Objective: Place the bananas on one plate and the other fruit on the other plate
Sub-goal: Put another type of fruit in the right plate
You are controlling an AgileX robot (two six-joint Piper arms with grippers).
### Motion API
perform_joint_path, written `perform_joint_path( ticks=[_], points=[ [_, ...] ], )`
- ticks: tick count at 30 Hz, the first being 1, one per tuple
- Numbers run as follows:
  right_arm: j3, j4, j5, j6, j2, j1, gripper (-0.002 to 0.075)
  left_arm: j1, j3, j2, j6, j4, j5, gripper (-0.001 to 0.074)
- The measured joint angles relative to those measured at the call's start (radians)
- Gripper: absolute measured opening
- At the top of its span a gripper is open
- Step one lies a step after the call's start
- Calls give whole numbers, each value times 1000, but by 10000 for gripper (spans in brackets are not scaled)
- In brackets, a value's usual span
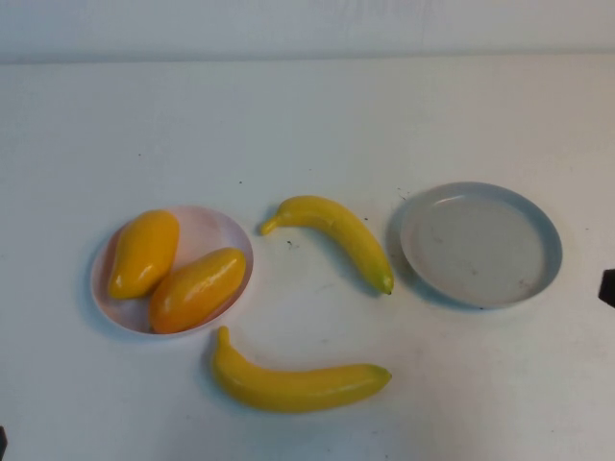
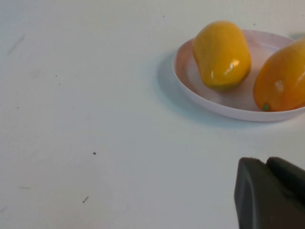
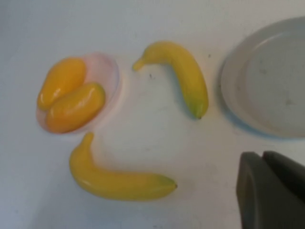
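Fingers first: shut on both sides. Left gripper (image 2: pixel 269 193) shows only as a dark block at the corner of its wrist view, parked low at the near left of the worktop (image 1: pixel 307 125), holding nothing that I can see. Right gripper (image 3: pixel 271 188) is the same story, a dark block off the near right edge, with just a sliver at the right border of the high view.

Near to far: near banana (image 1: pixel 293 381) lies flat on the bare worktop, front centre, stem toward the left, on no plate. Next back, pink plate (image 1: pixel 216 230) on the left already carries both mango-like fruits (image 1: pixel 195 288) side by side, touching, so that half looks done. Far banana (image 1: pixel 338 233) lies between the two plates, tip pointing toward the grey plate (image 1: pixel 480 245), close to its rim but not on it. Grey plate sits on the right with nothing on it.

Judgement: both bananas remain to be moved; grey plate is on the right arm's side, so the right arm seems the natural one to carry them. Curved glossy skins may roll or slip in a pinch; mid-body grasp is probably safest.
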Motion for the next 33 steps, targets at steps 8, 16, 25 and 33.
perform_joint_path(
  ticks=[8, 16, 25, 33],
  points=[
    [-236, -100, 109, -81, 352, 95, -15, 0, 0, 0, 0, 0, 0, 2],
    [-403, -264, 57, -124, 608, 390, -15, 0, 0, 0, 0, 2, 0, 2],
    [-609, -367, 200, -409, 822, 586, -1, 0, 0, 0, 0, 2, 0, 2],
    [-704, -495, 304, -464, 966, 671, 283, 0, 0, 0, 0, 3, 0, 2]
  ],
)
